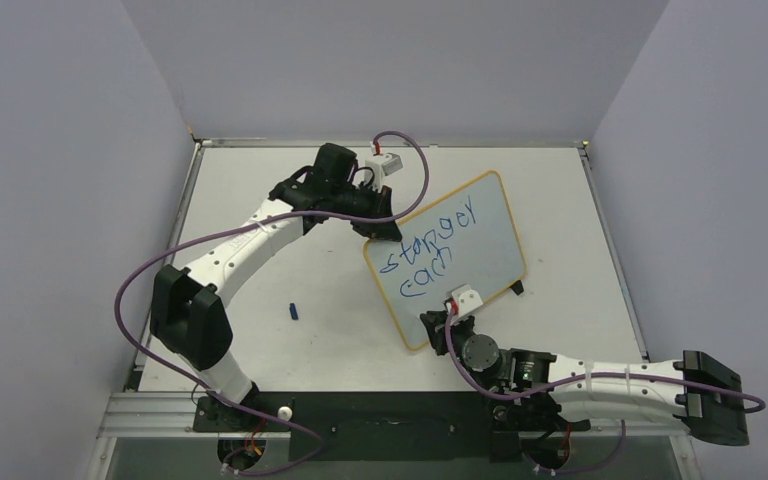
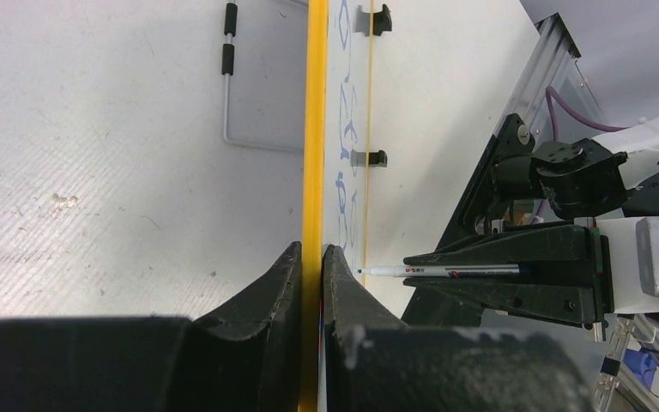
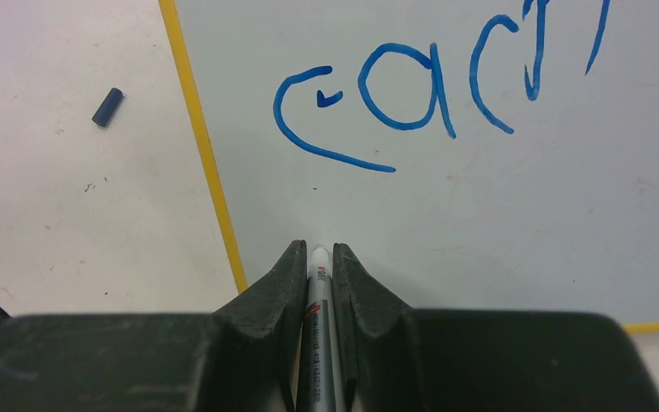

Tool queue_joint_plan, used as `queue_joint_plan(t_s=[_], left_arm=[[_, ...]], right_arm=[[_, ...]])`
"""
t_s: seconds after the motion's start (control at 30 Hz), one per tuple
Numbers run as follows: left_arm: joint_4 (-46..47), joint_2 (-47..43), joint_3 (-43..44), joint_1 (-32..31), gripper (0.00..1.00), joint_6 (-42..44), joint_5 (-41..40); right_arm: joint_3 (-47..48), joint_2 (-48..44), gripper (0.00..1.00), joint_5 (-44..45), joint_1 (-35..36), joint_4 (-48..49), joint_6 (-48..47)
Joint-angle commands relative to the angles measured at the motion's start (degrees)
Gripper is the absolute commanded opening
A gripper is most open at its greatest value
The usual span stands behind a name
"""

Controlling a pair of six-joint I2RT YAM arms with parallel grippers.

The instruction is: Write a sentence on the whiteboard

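The whiteboard (image 1: 480,240) with a yellow frame stands tilted on the table, bearing the sentence (image 1: 430,245) in blue, two lines reading roughly "stanger / can". My left gripper (image 1: 380,225) is shut on the board's top-left frame edge (image 2: 313,129). My right gripper (image 1: 438,322) is shut on a silver-white marker (image 3: 317,326), its tip at the board's lower left, below the blue "can" (image 3: 412,94). The marker also shows in the left wrist view (image 2: 446,271), tip close to the board face. A third line is not visible.
A small blue marker cap (image 1: 294,312) lies on the table left of the board; it also shows in the right wrist view (image 3: 107,107). The board's metal wire stand (image 2: 240,103) and black feet (image 2: 376,158) show in the left wrist view.
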Motion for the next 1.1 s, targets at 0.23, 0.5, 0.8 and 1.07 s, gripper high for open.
queue_joint_plan(t_s=[0.23, 0.5, 0.8, 1.07], left_arm=[[1.83, -3.35, -0.83, 0.89, 0.00, 3.05, -5.47], [1.88, -3.27, -0.66, 0.89, 0.00, 3.00, -5.27], [1.86, -3.18, -0.66, 0.89, 0.00, 3.03, -5.25], [1.86, -3.41, -0.74, 0.94, 0.00, 3.05, -5.33]], right_arm=[[1.30, 0.77, 0.00, 2.54, 0.54, 2.11, 0.62], [1.53, 1.81, 0.00, 3.31, 0.54, 2.56, 0.43], [1.68, 3.56, 0.00, 4.23, 0.56, 3.56, 0.41], [2.81, 7.13, 0.00, 4.33, 0.57, 3.76, 0.70]])
